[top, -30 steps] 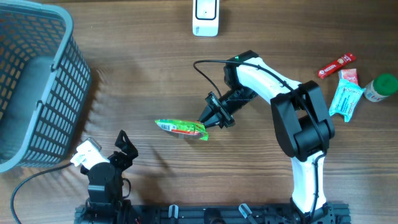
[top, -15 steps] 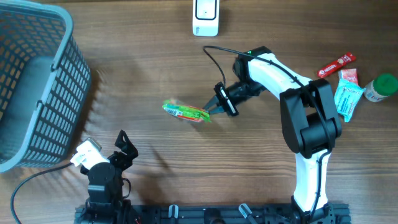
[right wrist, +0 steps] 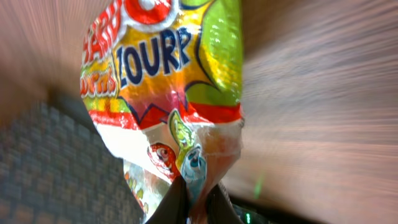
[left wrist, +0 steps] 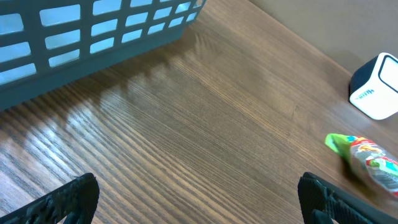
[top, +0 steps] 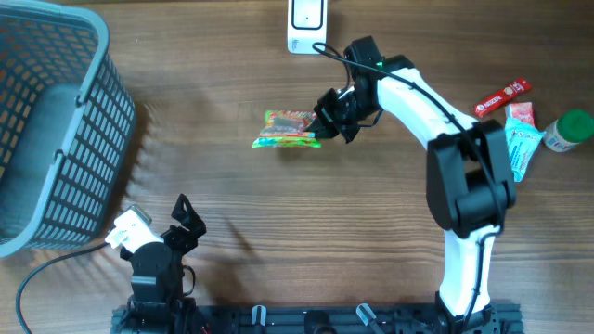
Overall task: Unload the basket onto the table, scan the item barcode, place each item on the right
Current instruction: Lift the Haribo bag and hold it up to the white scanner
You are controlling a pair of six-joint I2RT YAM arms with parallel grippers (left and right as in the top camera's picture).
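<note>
Two robot arms sit at a brown wooden table point(top: 223, 269). The right claw point(top: 327, 119) is closed tight on one end of a bright candy bag point(top: 290, 129). The bag is green, yellow and red, and it sticks out from the claw toward the basket side. It is near the white scanner point(top: 307, 26), a little below it and to its left. In the right wrist view the bag point(right wrist: 168, 87) fills about a third of the picture, with its crinkly end pinched between the two fingers point(right wrist: 169, 202) at the bottom. The wood behind it looks blurry. The left claw point(top: 186, 215) is wide open and holds nothing. It is low by the near edge of the table, well apart from the bag. A big gray basket point(top: 56, 130) stands at the far left. Off to the right lie a red stick pack point(top: 502, 96), a light blue packet point(top: 516, 144) and a bottle with a green cap point(top: 568, 130).
</note>
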